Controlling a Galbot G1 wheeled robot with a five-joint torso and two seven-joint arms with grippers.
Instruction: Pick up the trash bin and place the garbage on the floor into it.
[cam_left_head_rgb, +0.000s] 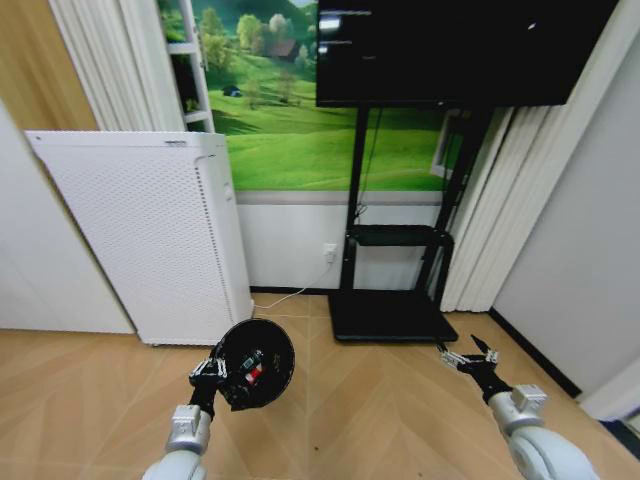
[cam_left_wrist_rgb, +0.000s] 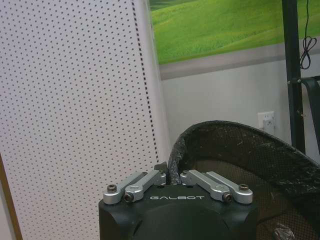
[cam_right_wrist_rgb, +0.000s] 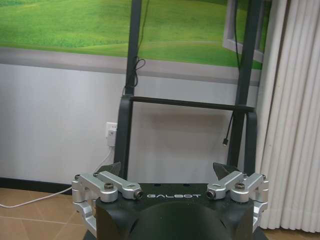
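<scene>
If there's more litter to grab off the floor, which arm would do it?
Probably the right. The right gripper is open and empty, while the left gripper is shut on the trash bin rim, with garbage already inside.

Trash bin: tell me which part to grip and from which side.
Grip the trash bin by its thin rim, from outside the wall, one finger each side. The wall is too wide to span. The left gripper already pinches the rim this way, holding the bin tilted, litter inside. The right gripper is open and free.
</scene>
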